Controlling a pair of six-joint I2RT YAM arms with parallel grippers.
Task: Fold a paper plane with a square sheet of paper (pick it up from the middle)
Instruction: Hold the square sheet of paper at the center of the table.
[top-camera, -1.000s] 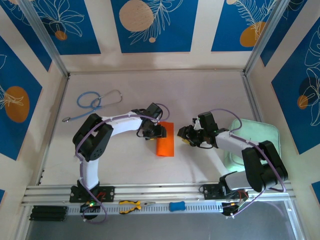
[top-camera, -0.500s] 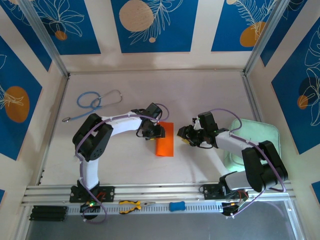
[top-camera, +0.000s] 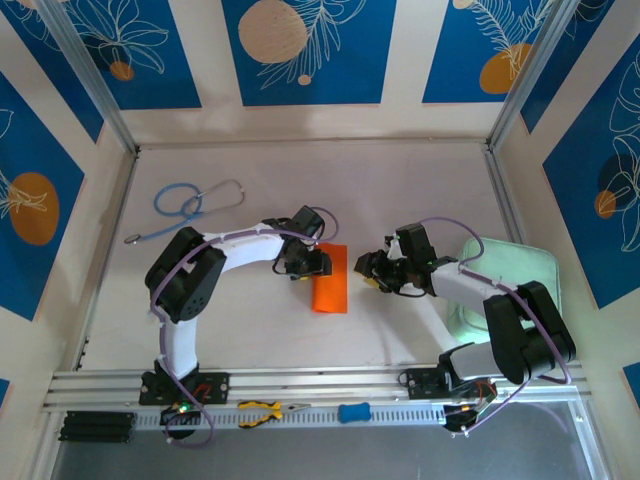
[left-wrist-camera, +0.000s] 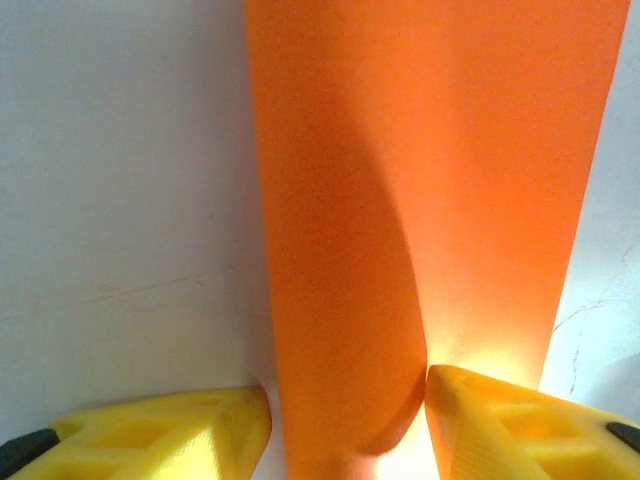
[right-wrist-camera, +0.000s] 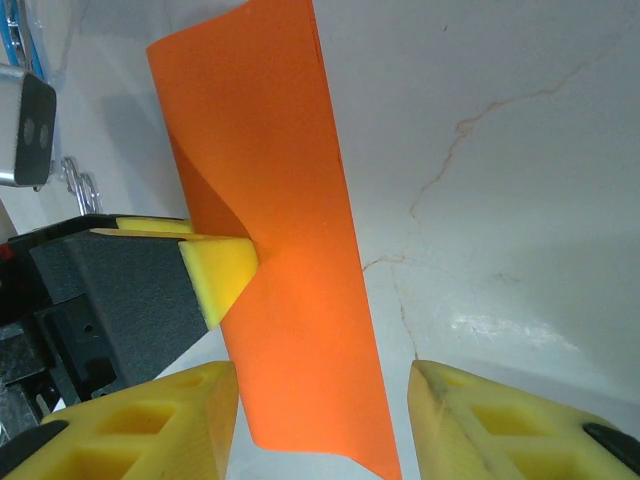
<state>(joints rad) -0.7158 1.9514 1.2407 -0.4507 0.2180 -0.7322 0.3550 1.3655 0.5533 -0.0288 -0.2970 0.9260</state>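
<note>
The square sheet of paper (top-camera: 331, 281) lies on the table as a narrow, bright orange rectangle, doubled over along its length. My left gripper (top-camera: 313, 264) is at its left edge. In the left wrist view that gripper (left-wrist-camera: 345, 432) stands partly open astride a raised hump of the sheet (left-wrist-camera: 400, 200). The right fingertip (left-wrist-camera: 500, 420) touches the hump, and a thin gap shows at the left one. My right gripper (top-camera: 368, 270) is open, just right of the sheet. In its wrist view the sheet's near end (right-wrist-camera: 300, 380) lies on the table between its fingers (right-wrist-camera: 150, 420).
A blue and grey stethoscope (top-camera: 190, 204) lies at the back left. Under the right arm, at the right, sits a pale green pad (top-camera: 512, 272). On the front rail lie yellow-handled pliers (top-camera: 264, 412) and a small blue object (top-camera: 353, 411). Walls close in three sides.
</note>
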